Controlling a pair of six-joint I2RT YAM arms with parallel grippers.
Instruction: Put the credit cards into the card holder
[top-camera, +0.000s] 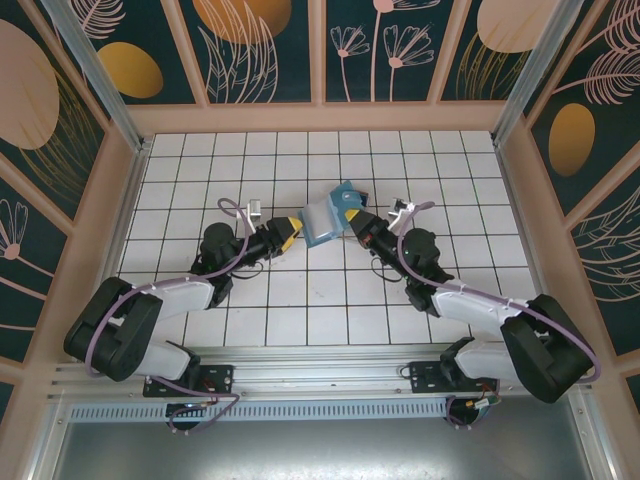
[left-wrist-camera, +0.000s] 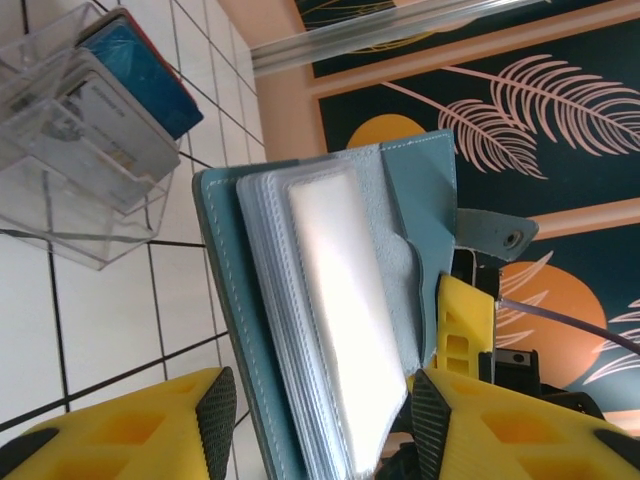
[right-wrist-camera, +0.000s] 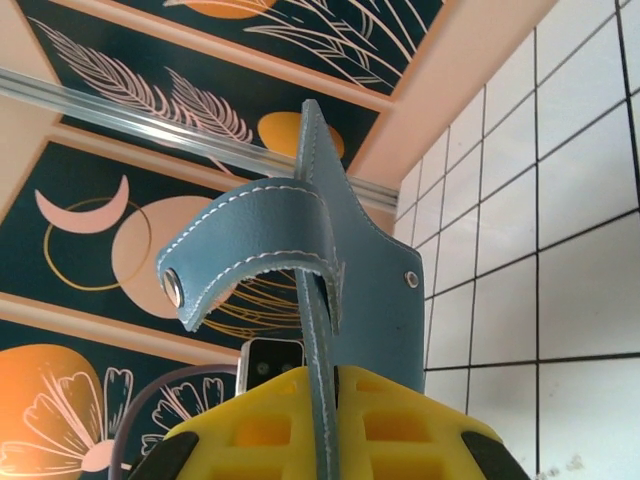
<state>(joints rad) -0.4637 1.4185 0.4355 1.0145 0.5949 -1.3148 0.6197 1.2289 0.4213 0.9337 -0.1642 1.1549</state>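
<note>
**Card holder held up between both arms, its lower end out of sight**

We cannot see the lower end of the card holder (top-camera: 330, 215): in the left wrist view it runs off the bottom edge between the yellow fingers, and in the right wrist view it sinks into the gripper. From above it is a small pale and teal patch, and we cannot make out details there. The clear tray (left-wrist-camera: 70, 200) is cut off at the upper left corner of the left wrist view, and the credit cards (left-wrist-camera: 125, 95) standing in it, one blue and one whitish-grey, are partly blurred by its walls.

The left wrist view gives us the open inside of the holder (left-wrist-camera: 330, 300), with a stack of clear sleeves (left-wrist-camera: 345, 330) facing the camera. The right wrist view gives us the outer cover (right-wrist-camera: 350, 260) edge-on, with a curled strap (right-wrist-camera: 250, 255) that carries a metal snap.

From above, the holder sits over the middle of the tiled table (top-camera: 300, 300), between the two grippers. The right gripper (right-wrist-camera: 322, 385) is clamped on the teal cover. The left gripper (left-wrist-camera: 322, 400) has its fingers spread to either side of the holder; we cannot tell whether its pads press on it. The leather is teal with pale stitching.
</note>
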